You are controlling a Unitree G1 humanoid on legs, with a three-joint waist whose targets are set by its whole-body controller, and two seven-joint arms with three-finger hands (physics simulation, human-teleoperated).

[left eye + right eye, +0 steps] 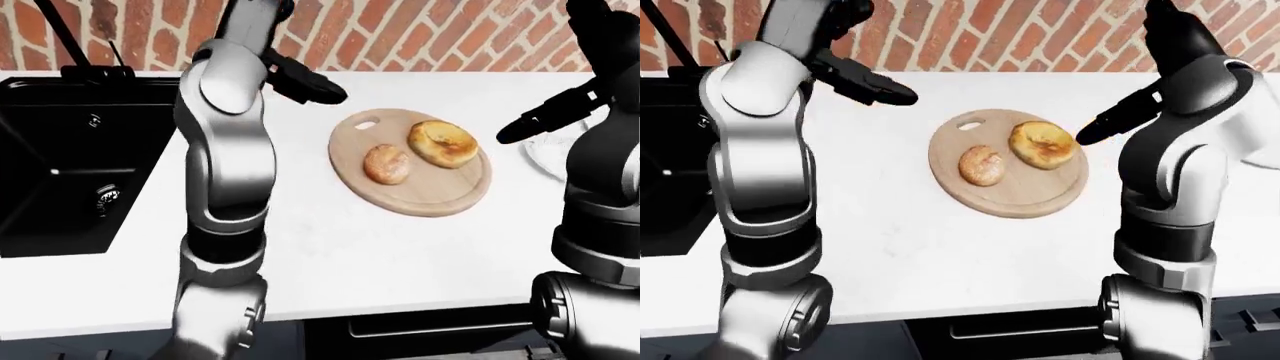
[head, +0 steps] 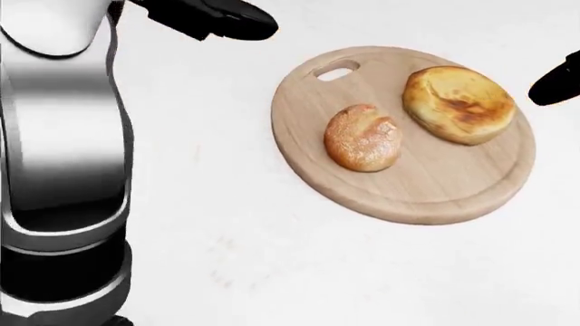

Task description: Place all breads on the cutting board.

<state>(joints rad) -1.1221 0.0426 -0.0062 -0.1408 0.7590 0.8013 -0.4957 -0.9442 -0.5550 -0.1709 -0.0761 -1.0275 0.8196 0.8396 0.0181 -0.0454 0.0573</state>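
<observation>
A round wooden cutting board (image 2: 435,193) with a handle hole lies on the white counter. Two breads rest on it: a small roll (image 2: 362,138) near its middle and a larger golden bun (image 2: 459,104) to the roll's upper right. My left hand (image 2: 226,19) hovers up and to the left of the board, off the wood, fingers spread and holding nothing. My right hand (image 1: 1095,131) hangs just right of the bun, fingers stretched out and empty. In the head view only its dark fingertips (image 2: 555,85) show at the right edge.
A black sink (image 1: 70,157) with a faucet (image 1: 62,34) fills the left of the left-eye view. A white plate sits at the right, partly behind my right arm. A brick wall (image 1: 420,37) backs the counter (image 1: 350,255).
</observation>
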